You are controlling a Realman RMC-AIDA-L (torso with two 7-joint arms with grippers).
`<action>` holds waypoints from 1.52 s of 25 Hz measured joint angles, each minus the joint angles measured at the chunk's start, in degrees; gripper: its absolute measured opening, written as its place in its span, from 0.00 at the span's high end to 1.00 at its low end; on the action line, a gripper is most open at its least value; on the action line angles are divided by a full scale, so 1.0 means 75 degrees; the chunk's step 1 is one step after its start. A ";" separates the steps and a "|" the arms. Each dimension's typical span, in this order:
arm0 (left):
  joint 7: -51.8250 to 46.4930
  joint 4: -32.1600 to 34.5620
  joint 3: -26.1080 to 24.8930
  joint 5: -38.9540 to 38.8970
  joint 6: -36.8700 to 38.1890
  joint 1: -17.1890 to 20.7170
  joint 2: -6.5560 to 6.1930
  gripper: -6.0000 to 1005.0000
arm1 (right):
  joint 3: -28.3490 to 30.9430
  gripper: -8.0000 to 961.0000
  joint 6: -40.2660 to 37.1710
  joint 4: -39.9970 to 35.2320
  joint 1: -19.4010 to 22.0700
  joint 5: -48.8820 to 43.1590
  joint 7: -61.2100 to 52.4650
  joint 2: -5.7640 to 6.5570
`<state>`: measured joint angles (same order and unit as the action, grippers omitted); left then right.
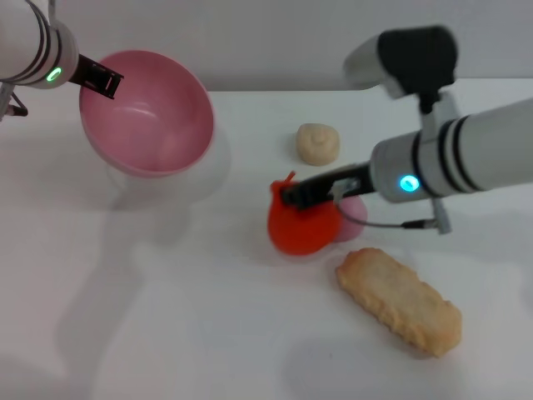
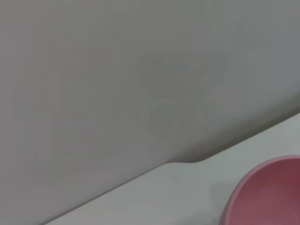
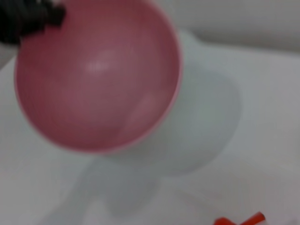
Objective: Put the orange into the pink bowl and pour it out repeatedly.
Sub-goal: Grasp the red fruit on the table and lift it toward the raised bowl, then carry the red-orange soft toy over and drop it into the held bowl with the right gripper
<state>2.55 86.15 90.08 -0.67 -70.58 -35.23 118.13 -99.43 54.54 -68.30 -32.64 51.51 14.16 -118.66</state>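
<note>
The pink bowl (image 1: 148, 112) hangs tilted above the table's back left, its empty inside facing me. My left gripper (image 1: 102, 78) is shut on its left rim. The bowl also shows in the left wrist view (image 2: 269, 192) and in the right wrist view (image 3: 98, 75), where the left fingers (image 3: 33, 16) pinch its edge. The orange (image 1: 301, 223) is at the table's middle, stem pointing up and back. My right gripper (image 1: 310, 192) lies across its top and is shut on it. A sliver of the orange's stem (image 3: 243, 219) shows in the right wrist view.
A small pink ball (image 1: 354, 215) lies just right of the orange under my right arm. A beige round bun (image 1: 317, 143) sits farther back. A long bread piece (image 1: 400, 300) lies at the front right. The white table (image 1: 166, 300) meets a grey wall behind.
</note>
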 joint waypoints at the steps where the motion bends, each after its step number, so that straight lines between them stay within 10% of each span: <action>1: 0.0000 -0.0005 0.0000 -0.0027 0.0005 -0.0002 0.0001 0.95 | 0.0112 0.92 0.0142 -0.0343 0.0125 -0.0218 -0.0100 -0.0007; 15: 0.0067 -0.0490 0.0419 -0.0921 0.0050 -0.0196 0.0014 0.95 | 0.1059 0.93 0.1297 -0.4093 0.1093 -0.1020 -0.0377 -0.0018; 38: 0.0200 -0.0435 0.1082 -0.2261 0.0152 -0.0388 0.0046 0.94 | 0.0726 0.83 0.0681 -0.2954 0.0531 -0.0898 0.0073 -0.0032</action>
<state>4.05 82.89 98.20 -17.62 -69.43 -38.14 118.48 -93.99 59.65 -90.46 -28.66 44.77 14.71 -118.90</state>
